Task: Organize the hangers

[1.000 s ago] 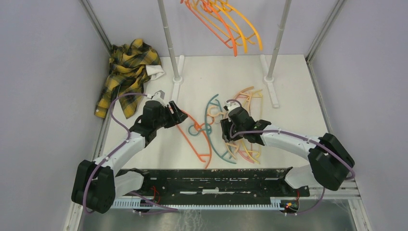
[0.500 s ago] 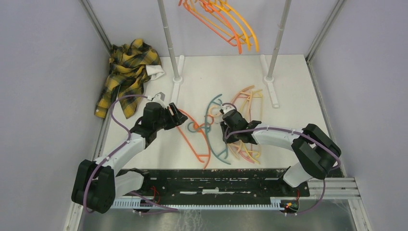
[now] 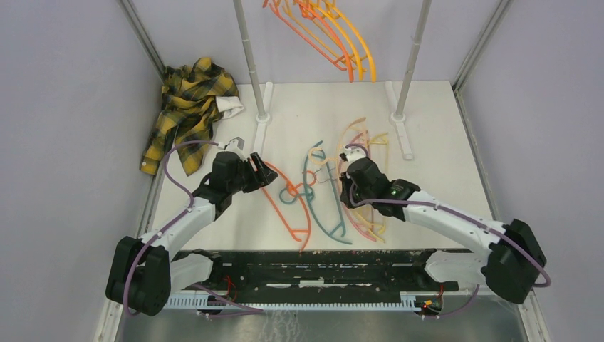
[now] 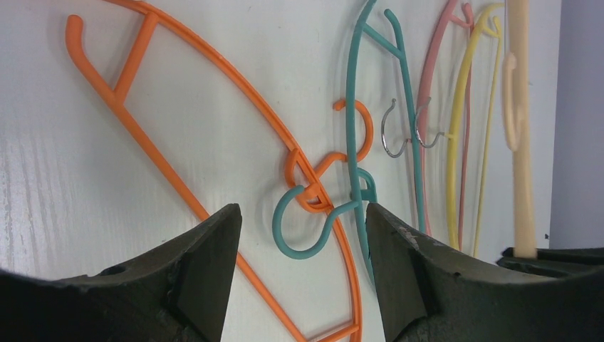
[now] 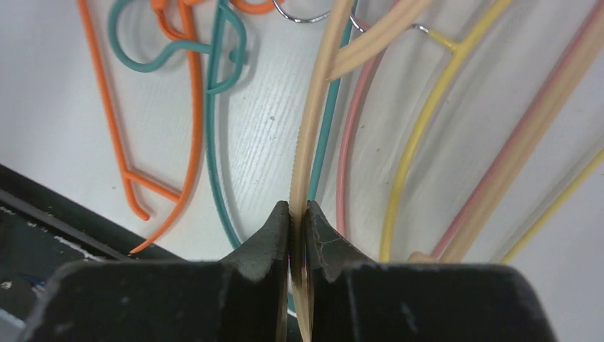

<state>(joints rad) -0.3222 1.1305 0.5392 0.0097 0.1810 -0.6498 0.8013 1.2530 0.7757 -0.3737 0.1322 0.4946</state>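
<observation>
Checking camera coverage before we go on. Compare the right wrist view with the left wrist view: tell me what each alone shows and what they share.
Only the right wrist view: the black base rail. Only the left wrist view: the open left tool and the lilac wall. Both: the orange hanger and teal hanger with hooks linked, the yellow hanger, the right tool on the cream hanger and the white table.

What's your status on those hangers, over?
Right tool shut on the pale hanger. Left tool open above orange hanger and teal hanger. Their hooks are interlocked, could snag.
</observation>
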